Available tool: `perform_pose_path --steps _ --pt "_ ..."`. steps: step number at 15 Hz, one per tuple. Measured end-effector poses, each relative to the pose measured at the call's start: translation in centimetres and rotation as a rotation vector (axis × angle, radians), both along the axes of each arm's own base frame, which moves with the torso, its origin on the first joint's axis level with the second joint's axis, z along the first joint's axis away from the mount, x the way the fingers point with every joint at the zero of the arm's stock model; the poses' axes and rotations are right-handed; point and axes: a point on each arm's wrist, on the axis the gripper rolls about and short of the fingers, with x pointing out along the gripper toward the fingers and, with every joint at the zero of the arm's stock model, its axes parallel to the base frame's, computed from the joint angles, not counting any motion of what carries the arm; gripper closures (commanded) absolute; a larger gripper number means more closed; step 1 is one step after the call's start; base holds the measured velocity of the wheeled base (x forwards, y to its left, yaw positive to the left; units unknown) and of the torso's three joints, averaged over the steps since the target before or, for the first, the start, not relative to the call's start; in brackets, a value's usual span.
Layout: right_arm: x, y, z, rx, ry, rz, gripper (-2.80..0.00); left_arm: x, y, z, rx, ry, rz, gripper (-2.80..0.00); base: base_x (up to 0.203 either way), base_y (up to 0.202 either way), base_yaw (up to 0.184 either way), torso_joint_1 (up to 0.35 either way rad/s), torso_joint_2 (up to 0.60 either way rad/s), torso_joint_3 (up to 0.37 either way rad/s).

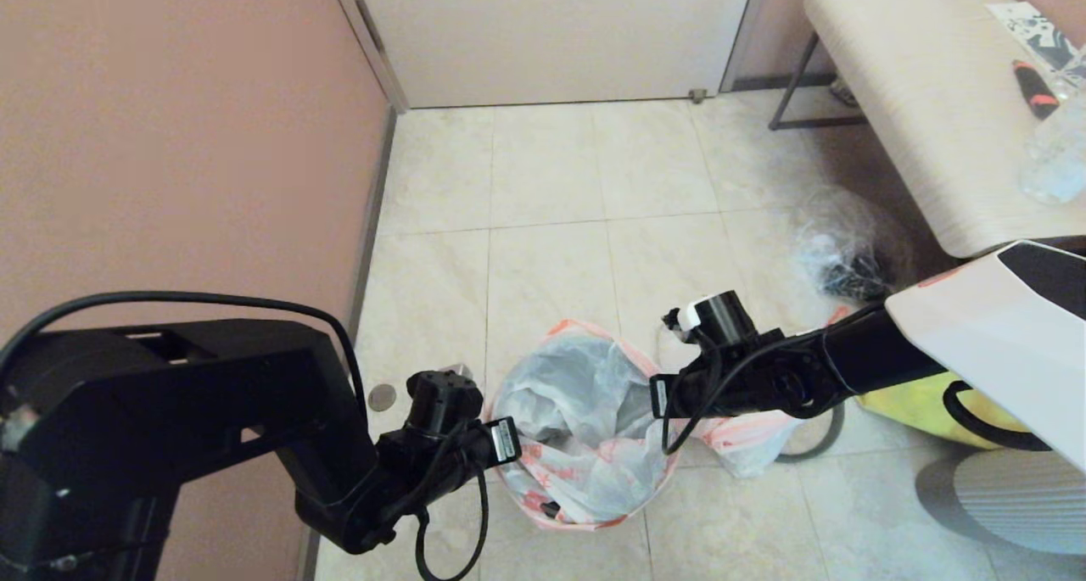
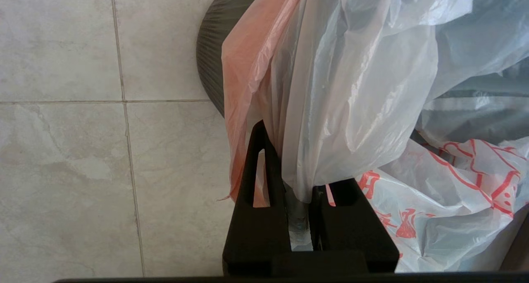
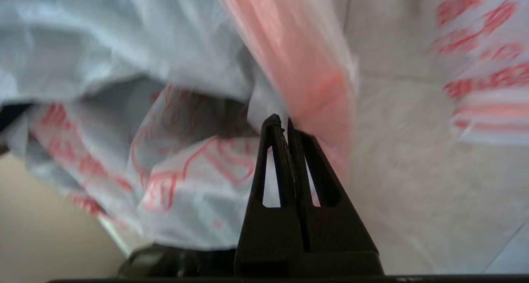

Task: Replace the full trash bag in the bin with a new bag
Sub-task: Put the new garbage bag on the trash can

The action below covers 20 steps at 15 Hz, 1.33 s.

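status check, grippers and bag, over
Left gripper and right gripper both pinching new bag hem, opposite sides. Bag spread over bin. Full trash bag beside bin.

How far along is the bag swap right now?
Done: the full bag lies on the floor beside the bin. In hand: the new bag is draped in the bin's mouth, the left gripper pinching one side of its hem and the right gripper shut at the opposite side. Left: spread the hem over the rim and let go.
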Motion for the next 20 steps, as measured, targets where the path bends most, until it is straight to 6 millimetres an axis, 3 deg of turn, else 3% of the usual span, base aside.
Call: perform_pose_path --steps 6,12,20 --pt "0.4 -1.1 0.8 0.001 -0.031 -0.039 0.00 0.0 0.0 0.0 0.001 -0.001 0.001 0.00 0.000 0.000 0.000 0.000 0.00 0.000" --pt "1.7 -1.1 -0.3 0.022 -0.087 -0.059 0.00 0.0 0.0 0.0 0.001 -0.001 0.002 0.00 0.000 0.000 0.000 0.000 0.00 0.000" --pt "2.8 -1.3 -0.3 0.048 -0.187 -0.100 0.00 0.0 0.0 0.0 0.002 -0.001 0.001 0.00 0.000 0.000 0.000 0.000 0.00 0.000"
